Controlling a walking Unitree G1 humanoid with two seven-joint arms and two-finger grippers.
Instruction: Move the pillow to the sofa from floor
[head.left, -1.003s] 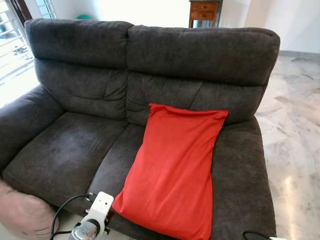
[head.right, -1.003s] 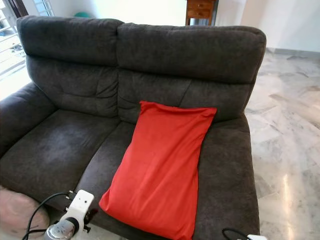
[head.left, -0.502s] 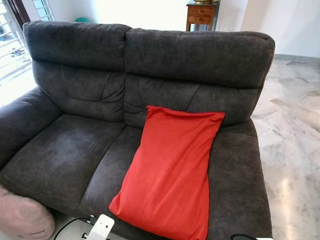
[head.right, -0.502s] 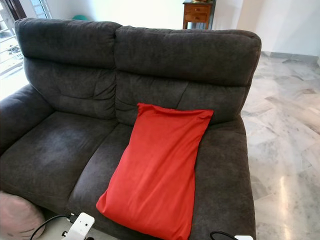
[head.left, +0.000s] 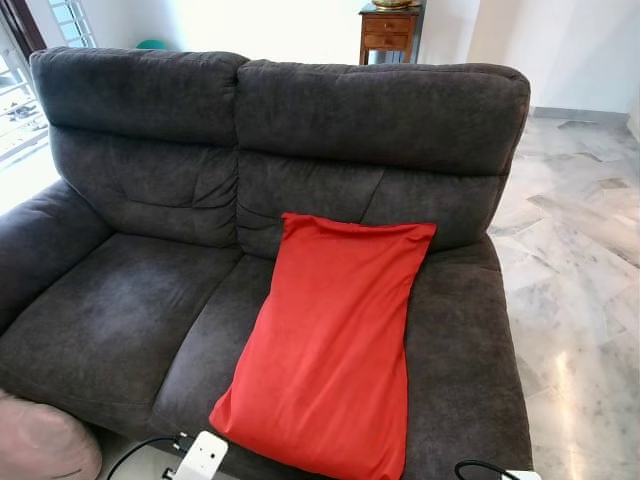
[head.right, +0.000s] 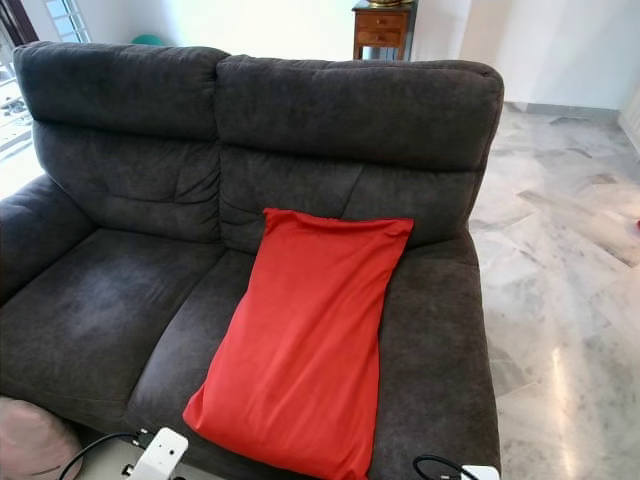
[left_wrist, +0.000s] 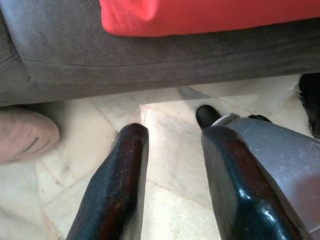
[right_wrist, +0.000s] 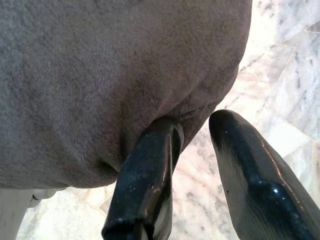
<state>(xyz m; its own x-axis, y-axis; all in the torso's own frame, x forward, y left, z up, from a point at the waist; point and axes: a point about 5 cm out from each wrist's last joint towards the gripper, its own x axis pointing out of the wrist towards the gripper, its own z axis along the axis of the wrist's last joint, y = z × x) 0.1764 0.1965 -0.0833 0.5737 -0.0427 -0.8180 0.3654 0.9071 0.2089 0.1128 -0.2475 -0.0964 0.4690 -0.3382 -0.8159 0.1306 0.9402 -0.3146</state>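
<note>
A red pillow (head.left: 330, 340) lies on the right seat of the dark grey sofa (head.left: 130, 300), its top edge leaning on the backrest and its lower corner hanging slightly over the front edge. My left gripper (left_wrist: 172, 132) is open, low over the marble floor just in front of the sofa, below the pillow's (left_wrist: 200, 15) lower end. My right gripper (right_wrist: 195, 125) is open too, beside the sofa's (right_wrist: 100, 75) front right corner, holding nothing. The left arm's white wrist piece (head.left: 200, 458) pokes in at the bottom of the left eye view.
A pale pink cushion (head.left: 40, 445) sits on the floor at the sofa's front left corner. Shiny marble floor (head.left: 580, 280) spreads to the right. A small wooden side table (head.left: 385, 25) stands behind the sofa, and a barred window (head.left: 20, 70) is at the far left.
The camera has pulled back and shifted, so the sofa sits lower and further left in the picture. My left arm has dropped lower in the frame. The pillow has not moved on the seat.
</note>
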